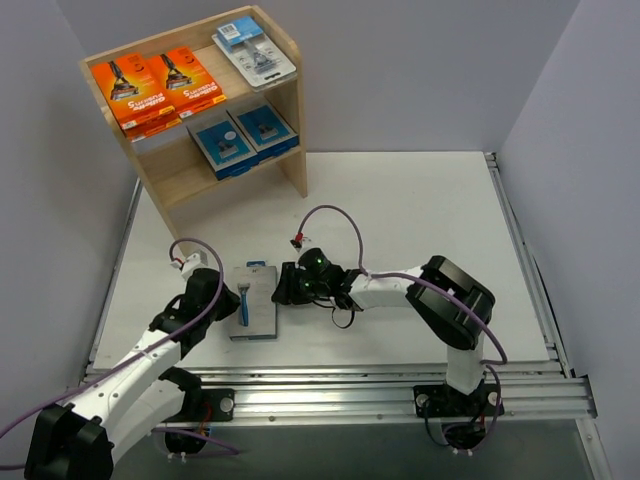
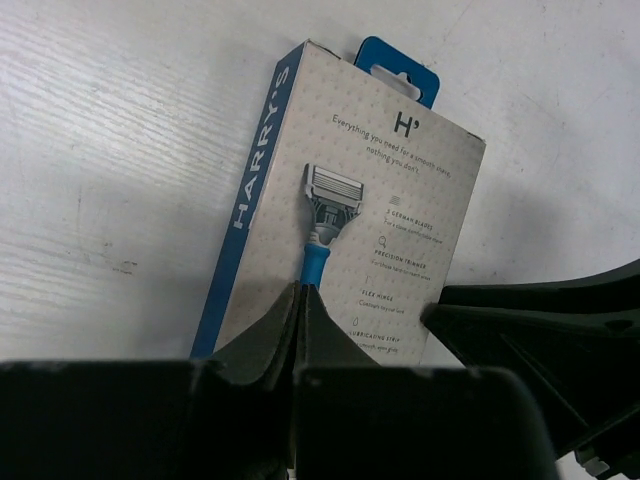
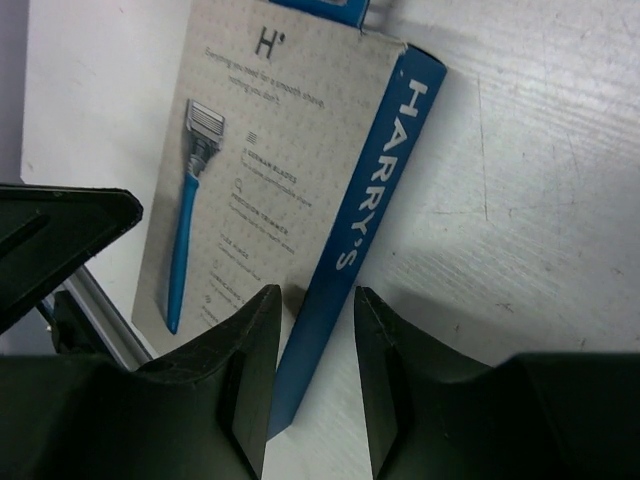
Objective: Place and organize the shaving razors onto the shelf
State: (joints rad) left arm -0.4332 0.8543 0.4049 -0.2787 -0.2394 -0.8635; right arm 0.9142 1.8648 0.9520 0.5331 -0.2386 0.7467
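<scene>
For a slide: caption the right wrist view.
Right fingers straddle the blue side of the Harry's razor box on the table.

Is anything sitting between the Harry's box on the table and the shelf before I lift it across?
Nothing visible. The table between the Harry's box and the shelf is bare. The right gripper straddles the box's blue edge; the left end of the lower tier looks free.

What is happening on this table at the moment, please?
Five razor packs already sit on the shelf. One more box lies flat on the table. The right gripper, open, straddles the box's blue side edge, while the left gripper sits shut at the box's other side.
</scene>
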